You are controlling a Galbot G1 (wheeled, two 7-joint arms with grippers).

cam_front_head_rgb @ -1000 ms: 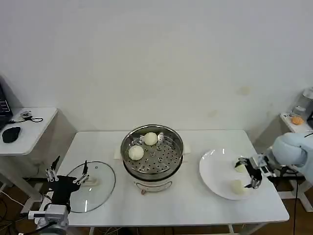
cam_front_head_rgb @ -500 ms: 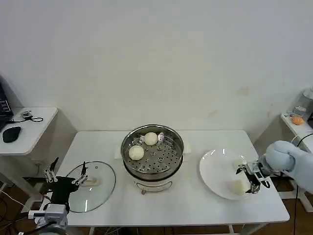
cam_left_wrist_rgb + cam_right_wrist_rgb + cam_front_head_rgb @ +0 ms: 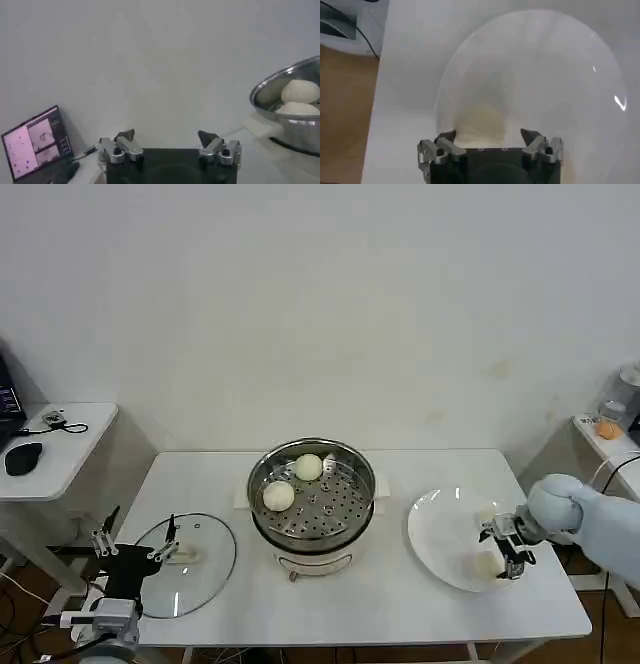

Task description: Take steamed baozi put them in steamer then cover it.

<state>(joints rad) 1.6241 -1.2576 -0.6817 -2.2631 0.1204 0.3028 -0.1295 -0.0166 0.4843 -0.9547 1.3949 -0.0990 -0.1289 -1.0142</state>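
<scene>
Two baozi (image 3: 486,562) wait on the plate (image 3: 432,539). The right gripper (image 3: 505,552) is spread open over one (soft dough, so hold its sides gently). The left gripper (image 3: 135,542) is open too.

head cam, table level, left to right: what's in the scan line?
Left end effector → glass lid → steamer holding two buns → white plate → right end effector, over the plate's right side at a bun.
</scene>
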